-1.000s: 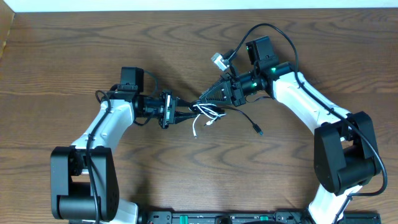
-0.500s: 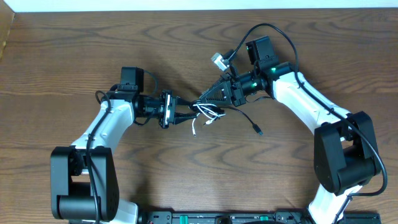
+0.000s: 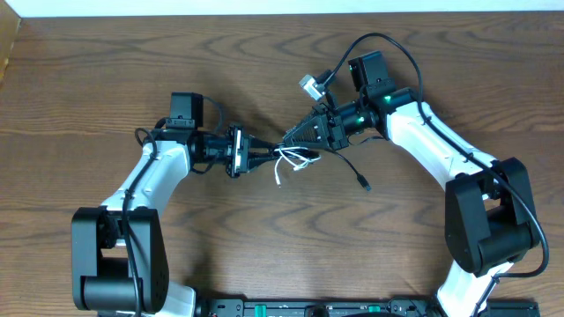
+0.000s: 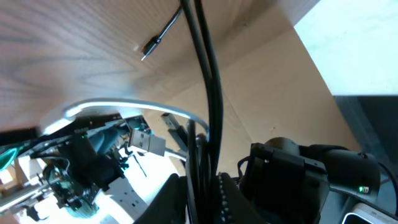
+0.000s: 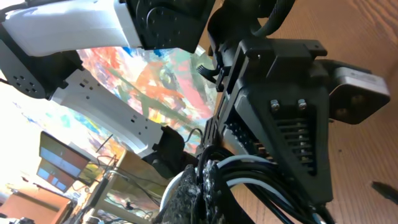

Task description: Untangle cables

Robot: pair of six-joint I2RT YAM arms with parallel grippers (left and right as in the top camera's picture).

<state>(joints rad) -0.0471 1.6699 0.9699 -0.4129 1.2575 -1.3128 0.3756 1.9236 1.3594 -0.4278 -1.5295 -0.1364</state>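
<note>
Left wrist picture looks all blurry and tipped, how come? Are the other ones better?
Left wrist view: tilted, the table wood smeared soft, the black cable so near the lens it looms thick, bright white patch top right. Right wrist view: also tilted, the cables crowded at the bottom edge. Overhead view: sharp and evenly lit, white cable easy to see.

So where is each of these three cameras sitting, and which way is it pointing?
Overhead: fixed above the table, looking straight down; shows both arms, left gripper and right gripper meeting at the cords.
Left wrist: on the left arm, looking along a black cord toward the right arm; own fingers unclear.
Right wrist: on the right arm, looking over the cords at the left arm; own fingers unclear.
Shared: overhead and left wrist both show the black cord's loose plug.
</note>
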